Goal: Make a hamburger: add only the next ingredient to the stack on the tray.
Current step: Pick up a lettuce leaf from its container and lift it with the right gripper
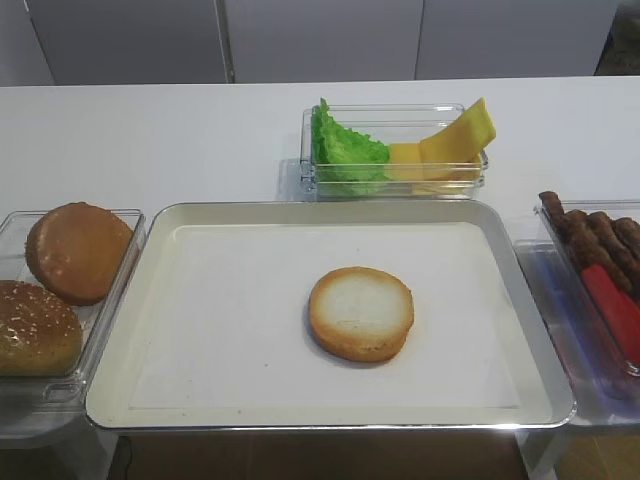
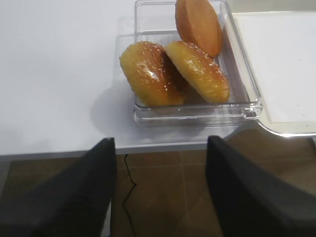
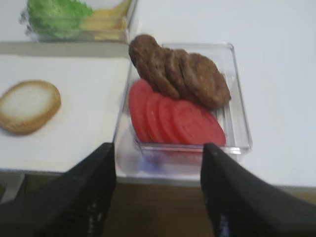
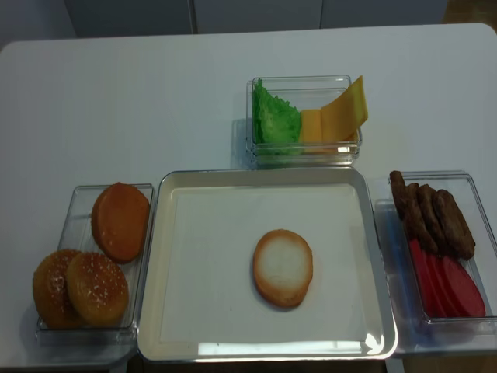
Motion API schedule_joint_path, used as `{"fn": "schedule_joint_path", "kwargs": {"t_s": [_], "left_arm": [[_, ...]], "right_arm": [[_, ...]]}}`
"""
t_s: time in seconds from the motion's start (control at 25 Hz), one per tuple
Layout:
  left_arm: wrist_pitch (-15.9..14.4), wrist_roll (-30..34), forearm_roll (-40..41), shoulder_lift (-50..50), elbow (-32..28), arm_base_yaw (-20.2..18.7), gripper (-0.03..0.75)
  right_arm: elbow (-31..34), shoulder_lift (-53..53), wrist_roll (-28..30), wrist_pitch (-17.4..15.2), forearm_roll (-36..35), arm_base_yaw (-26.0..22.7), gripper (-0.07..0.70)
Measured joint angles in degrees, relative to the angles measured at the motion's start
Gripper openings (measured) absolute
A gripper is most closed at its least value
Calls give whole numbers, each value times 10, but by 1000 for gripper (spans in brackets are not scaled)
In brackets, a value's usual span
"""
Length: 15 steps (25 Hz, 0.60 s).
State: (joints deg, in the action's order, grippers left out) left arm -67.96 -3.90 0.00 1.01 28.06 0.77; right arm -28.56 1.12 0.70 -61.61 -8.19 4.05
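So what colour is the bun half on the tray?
Golden-brown rim, pale cut face: bun half on the tray, clearest in the realsense high view.

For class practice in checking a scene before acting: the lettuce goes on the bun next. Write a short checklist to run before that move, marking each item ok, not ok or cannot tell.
1. Bottom bun lies flat on the tray, cut face up and bare: ok.
2. Lettuce within view in the back bin, beside the cheese: ok.
3. A single leaf can be separated: cannot tell.
4. Right pincer open and empty: ok.
5. Left pincer open and empty: ok.
6. Either pincer already at the lettuce: not ok.
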Motion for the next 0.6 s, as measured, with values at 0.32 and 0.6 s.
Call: {"fn": "schedule_joint_path", "kwargs": {"t_s": [0.32,0.6], "left_arm": [[0,0,0,0,0,0,427],[1,0,0,0,0,0,427]], "right_arm": [[-53,-120,-7,54,-48,0,432],[-105,-318,-10,133,-64,0,432]]}}
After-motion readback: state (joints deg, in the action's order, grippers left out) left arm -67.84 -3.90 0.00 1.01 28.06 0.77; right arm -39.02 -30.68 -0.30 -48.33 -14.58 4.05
